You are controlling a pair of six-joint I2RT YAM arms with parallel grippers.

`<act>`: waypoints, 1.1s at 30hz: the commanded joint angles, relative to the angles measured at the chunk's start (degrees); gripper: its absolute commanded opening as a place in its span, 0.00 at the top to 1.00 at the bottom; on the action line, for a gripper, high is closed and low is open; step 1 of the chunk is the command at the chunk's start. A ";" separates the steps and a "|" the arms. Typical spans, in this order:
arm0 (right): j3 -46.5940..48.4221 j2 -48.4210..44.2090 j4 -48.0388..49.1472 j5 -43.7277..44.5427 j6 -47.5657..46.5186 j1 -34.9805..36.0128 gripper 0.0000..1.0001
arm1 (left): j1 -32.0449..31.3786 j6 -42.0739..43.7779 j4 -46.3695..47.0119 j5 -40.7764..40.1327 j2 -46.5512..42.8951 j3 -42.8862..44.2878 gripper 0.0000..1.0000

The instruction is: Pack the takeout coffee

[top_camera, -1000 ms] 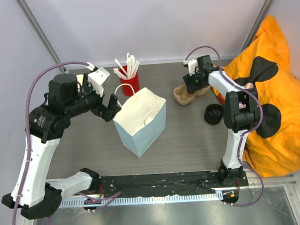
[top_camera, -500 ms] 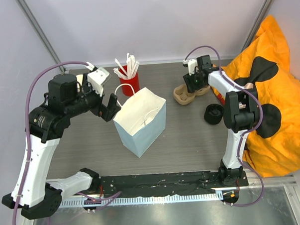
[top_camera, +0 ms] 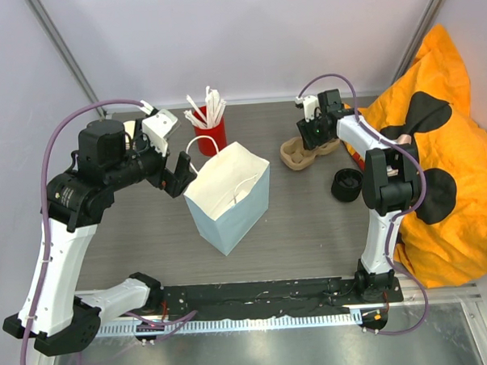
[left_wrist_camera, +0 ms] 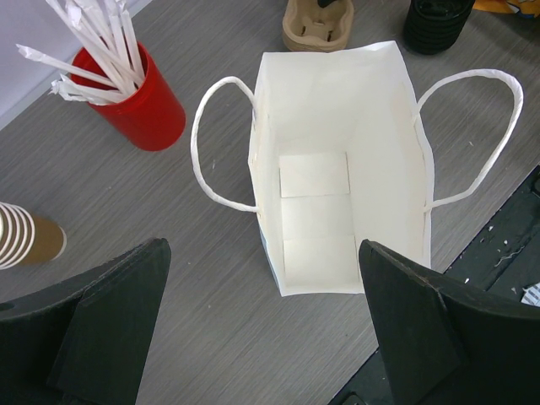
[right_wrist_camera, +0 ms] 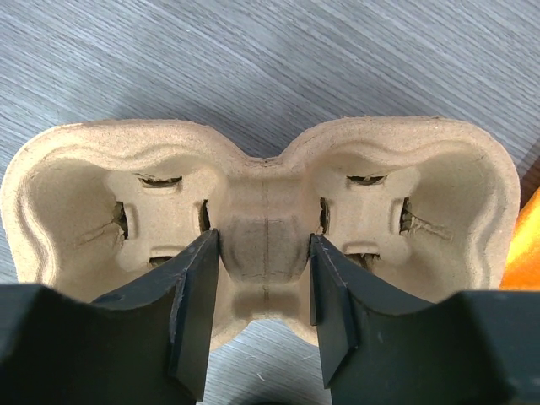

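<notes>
The takeout coffee (left_wrist_camera: 42,240), a stack of tan paper cups with white rims, lies at the left edge of the left wrist view; in the top view the left arm hides it. My left gripper (left_wrist_camera: 261,253) (top_camera: 181,175) hangs open by the left back corner of an upright light blue paper bag (left_wrist_camera: 337,110) (top_camera: 228,199), which has nothing inside. My right gripper (right_wrist_camera: 264,245) (top_camera: 310,139) is down on the moulded cardboard cup carrier (right_wrist_camera: 84,194) (top_camera: 295,154) at the back right. Its fingers sit in the two wells and press on the centre post.
A red cup of white wrapped sticks (top_camera: 211,134) (left_wrist_camera: 152,114) stands behind the bag. A black stack of lids (top_camera: 347,184) (left_wrist_camera: 439,21) sits right of the carrier. An orange and black cloth (top_camera: 445,166) fills the right side.
The right gripper's jaws have narrowed onto the carrier's centre post. Neither arm has visibly shifted, and the bag and carrier stay in place.
</notes>
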 commanded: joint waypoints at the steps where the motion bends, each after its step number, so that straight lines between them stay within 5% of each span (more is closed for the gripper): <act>1: 0.01 -3.75 2.27 0.18 -0.36 0.43 0.54 | 0.49 -0.62 1.46 1.17 -0.27 0.43 0.00; 9: 0.10 -5.15 2.36 0.44 -0.45 0.34 0.61 | 0.58 -0.71 1.47 1.26 -0.54 0.17 0.00; 26: 0.28 -6.91 1.21 0.97 -0.28 0.34 0.59 | 0.84 -0.80 1.55 1.70 -0.63 0.08 0.00; 33: 1.06 -4.72 -0.10 -5.26 3.23 -0.89 0.60 | 0.93 -0.71 1.55 1.70 -0.89 -0.09 0.00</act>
